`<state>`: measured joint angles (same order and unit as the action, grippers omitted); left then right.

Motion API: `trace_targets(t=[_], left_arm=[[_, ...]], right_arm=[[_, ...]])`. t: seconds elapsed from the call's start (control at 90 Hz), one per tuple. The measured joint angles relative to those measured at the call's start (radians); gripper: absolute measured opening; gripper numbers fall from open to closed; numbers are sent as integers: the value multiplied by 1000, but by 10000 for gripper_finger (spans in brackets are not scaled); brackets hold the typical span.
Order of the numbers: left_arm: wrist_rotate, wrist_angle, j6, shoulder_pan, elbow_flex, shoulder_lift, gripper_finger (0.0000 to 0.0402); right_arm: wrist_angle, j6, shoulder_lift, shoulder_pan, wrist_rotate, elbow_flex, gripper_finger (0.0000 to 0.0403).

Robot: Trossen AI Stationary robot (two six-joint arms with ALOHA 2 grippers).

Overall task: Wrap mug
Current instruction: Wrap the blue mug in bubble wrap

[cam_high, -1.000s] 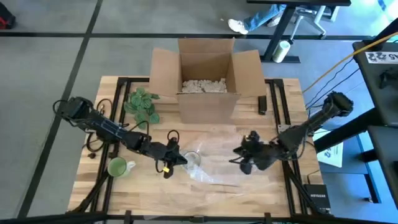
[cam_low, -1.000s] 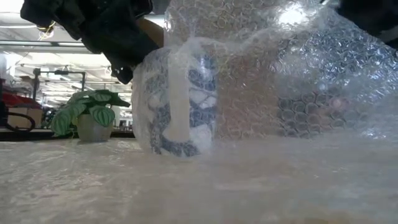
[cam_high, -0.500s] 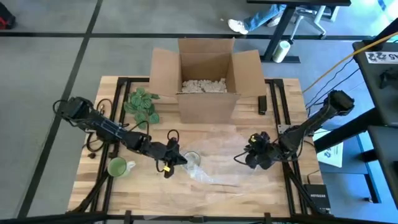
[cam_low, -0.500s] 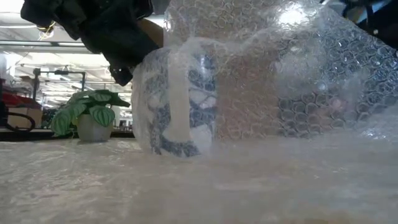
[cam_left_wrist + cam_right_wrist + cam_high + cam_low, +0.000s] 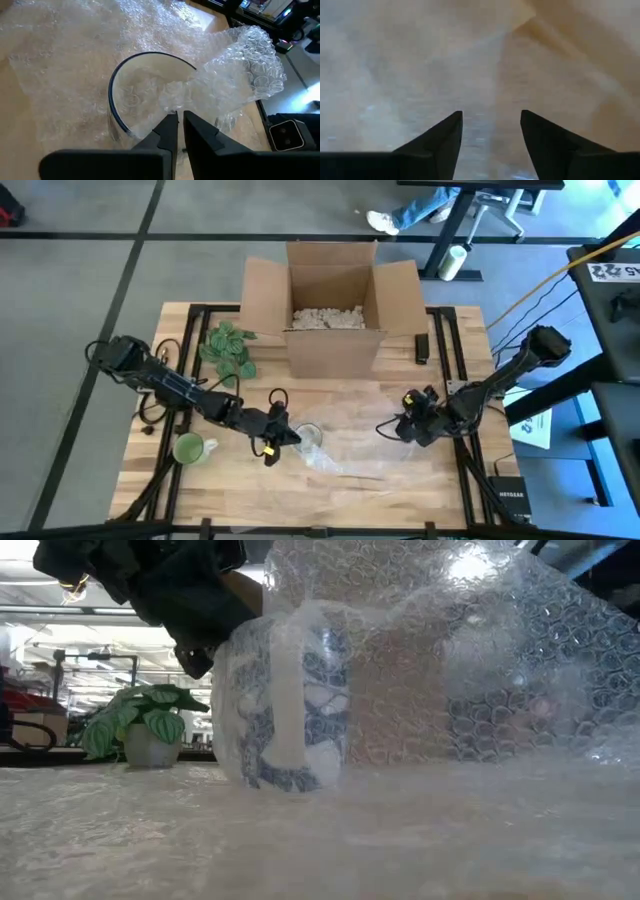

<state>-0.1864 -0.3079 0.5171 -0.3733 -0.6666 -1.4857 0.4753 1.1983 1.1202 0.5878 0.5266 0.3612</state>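
Basically, the left hand [image 5: 179,116] sat right at the blue-patterned white ceramic mug [image 5: 145,95], its fingers pressed nearly together and pinching a fold of clear bubble wrap sheet [image 5: 235,75] at the mug's rim. The right hand [image 5: 408,427] was well apart, off to the mug's right over the far end of the sheet, fingers spread and holding nothing, the blurry bench [image 5: 400,480] below them in its wrist view. So the left arm was by far the nearer one. The mug stood upright on the wrap, front-centre of the bench, its axis vertical. In the low view the mug [image 5: 285,705] showed wrap already drawn over its side, with the loose bulk bunched up to the right of it. My read: the tuck depended on that fold going down into the open mouth.
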Motion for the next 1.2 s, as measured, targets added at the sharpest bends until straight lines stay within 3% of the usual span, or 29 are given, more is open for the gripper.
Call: trace_targets(t=[0.167,0.289,0.4,0.533,1.0,1.2], left_arm=[[0,-12,0,0,1,-1,13],[0,-14,0,0,1,-1,13],[0,-15,0,0,1,-1,13],[0,-15,0,0,1,-1,13],[1,-21,-35,1,1,-1,13],[1,-28,-83,2,1,7,13]], right_arm=[[-298,-95,0,-30,2,-75,174],[-350,-149,0,-72,-86,-93,150],[-380,-180,0,-101,-151,-93,94],[-515,-308,0,-107,-150,-77,12],[-585,-638,9,-159,-155,208,1],[-581,-724,110,-208,-263,340,0]])
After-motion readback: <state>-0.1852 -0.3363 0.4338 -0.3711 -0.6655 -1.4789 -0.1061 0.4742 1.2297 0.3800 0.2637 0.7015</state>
